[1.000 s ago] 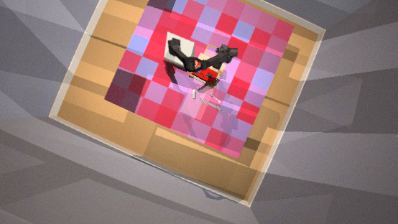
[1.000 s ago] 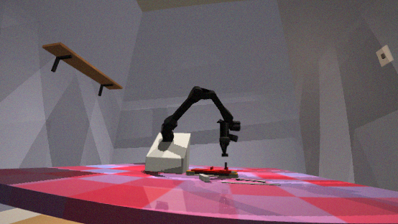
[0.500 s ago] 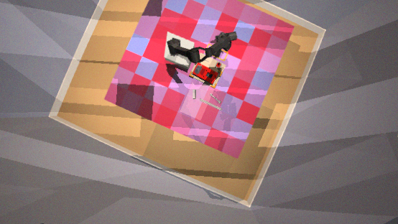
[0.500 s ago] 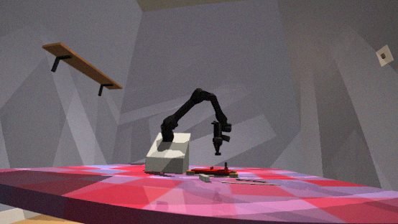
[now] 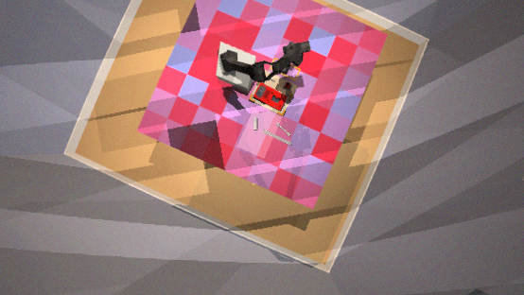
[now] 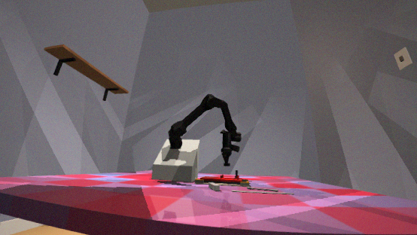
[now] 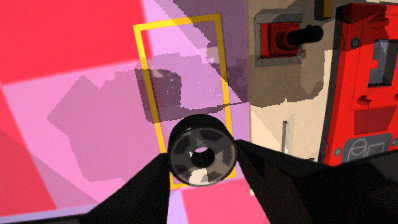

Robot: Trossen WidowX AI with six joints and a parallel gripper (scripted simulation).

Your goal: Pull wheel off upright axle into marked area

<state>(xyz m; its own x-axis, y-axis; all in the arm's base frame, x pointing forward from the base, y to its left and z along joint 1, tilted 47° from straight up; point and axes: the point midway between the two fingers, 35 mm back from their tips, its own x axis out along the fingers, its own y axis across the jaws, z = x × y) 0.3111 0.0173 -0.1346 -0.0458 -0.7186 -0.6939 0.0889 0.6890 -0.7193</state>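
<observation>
The dark wheel [image 7: 186,162] is between the fingertips, its round face and central hole towards the wrist camera. My gripper [image 7: 201,153] [image 6: 226,163] is shut on the wheel and holds it above the table, clear of the axle. The upright black axle [image 7: 306,35] [image 6: 236,174] stands bare on a red block, up and to the right of the wheel in the wrist view. The marked area is a yellow outline [image 7: 175,21] [image 5: 299,72]; in the wrist view the wheel overlaps its lower end. The wheel's underside is hidden.
The cream board [image 7: 265,120] carries the axle block and a larger red board [image 7: 345,95] [image 5: 265,95] beside it. A pale block [image 5: 255,124] [image 6: 214,187] and thin pale rods [image 5: 277,137] lie farther off. The white robot base [image 5: 236,80] [image 6: 175,171] stands behind.
</observation>
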